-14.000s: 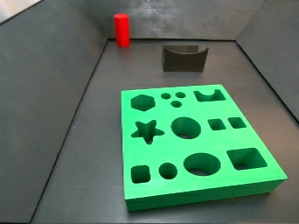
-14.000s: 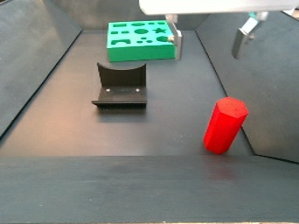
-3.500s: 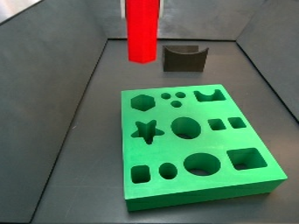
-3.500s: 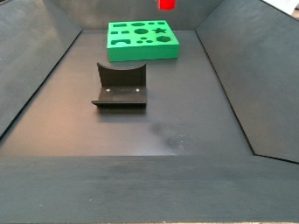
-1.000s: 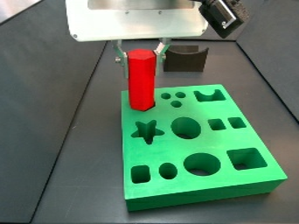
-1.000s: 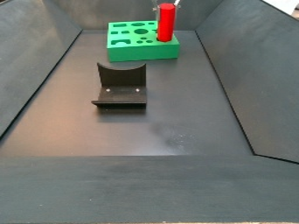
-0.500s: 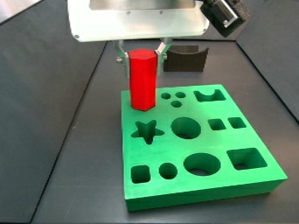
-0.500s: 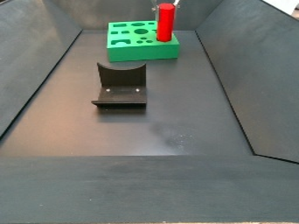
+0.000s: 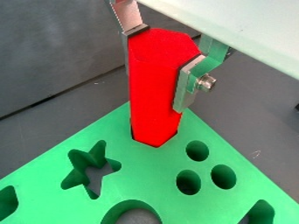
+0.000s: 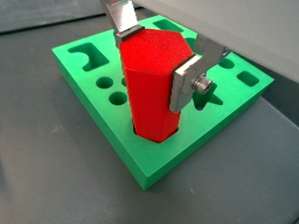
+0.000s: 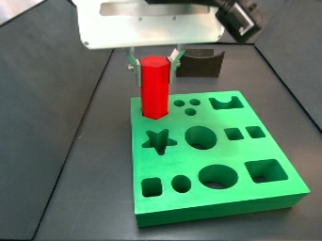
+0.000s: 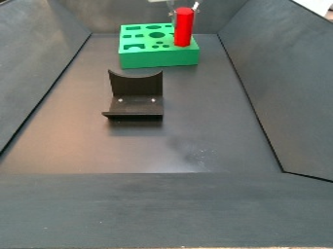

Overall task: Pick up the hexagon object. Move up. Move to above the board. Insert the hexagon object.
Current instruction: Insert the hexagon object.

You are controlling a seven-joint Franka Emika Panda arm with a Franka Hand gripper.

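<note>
The hexagon object (image 11: 153, 87) is a tall red peg standing upright with its lower end in the hexagon cutout near a corner of the green board (image 11: 214, 160). In both wrist views my gripper (image 9: 160, 48) (image 10: 156, 45) is shut on the peg's upper part, with silver fingers (image 9: 193, 74) pressed on two opposite faces. The star cutout (image 9: 90, 168) and small round holes (image 9: 198, 150) lie right beside the peg. In a side view the peg (image 12: 185, 26) rises from the far board (image 12: 150, 44).
The dark fixture (image 11: 199, 62) (image 12: 134, 94) stands on the floor beyond the board's end. Grey walls (image 11: 75, 85) close in the bin on both sides. The board's other cutouts, among them circles, squares and ovals, hold nothing.
The gripper and the red peg have come down a little over the last second, staying over the hexagon cutout. The board and fixture have not moved.
</note>
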